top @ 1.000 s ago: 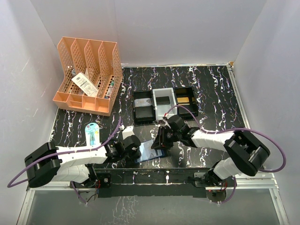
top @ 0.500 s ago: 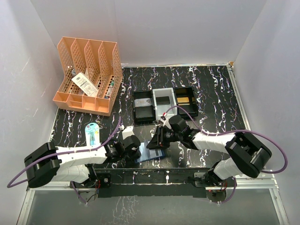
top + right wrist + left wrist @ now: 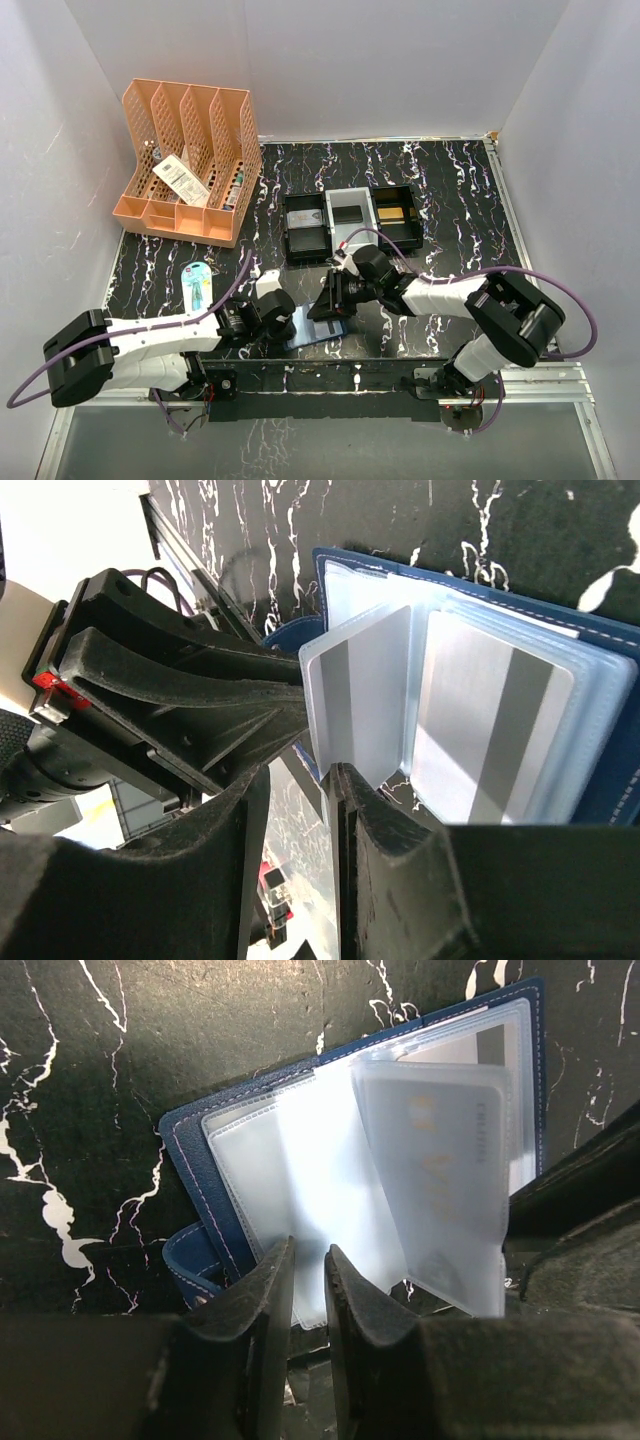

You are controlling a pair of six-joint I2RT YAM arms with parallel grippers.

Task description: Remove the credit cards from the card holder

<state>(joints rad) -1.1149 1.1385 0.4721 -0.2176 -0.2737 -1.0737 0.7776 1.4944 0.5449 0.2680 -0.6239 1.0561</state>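
Note:
The navy card holder (image 3: 316, 328) lies open near the table's front edge, its clear sleeves fanned out. In the left wrist view its blue cover (image 3: 190, 1160) frames the sleeves, and one sleeve holds a pale credit card (image 3: 440, 1150). My left gripper (image 3: 308, 1252) is shut to a narrow gap with a sleeve's lower edge between its fingers. In the right wrist view a raised sleeve holds a grey striped card (image 3: 355, 690), and another card (image 3: 490, 730) lies flat behind it. My right gripper (image 3: 298, 775) is open, its right fingertip touching the raised sleeve's bottom corner. The two grippers (image 3: 283, 318) (image 3: 327, 298) face each other.
Three small trays stand behind the card holder: black (image 3: 305, 240), grey (image 3: 350, 215) and black with a gold card (image 3: 395, 213). An orange file rack (image 3: 185, 165) fills the back left. A pale blue case (image 3: 197, 283) lies just behind my left arm.
My right gripper has slid left over the card holder toward the left gripper and opened slightly. The left gripper has stayed at the holder's left edge.

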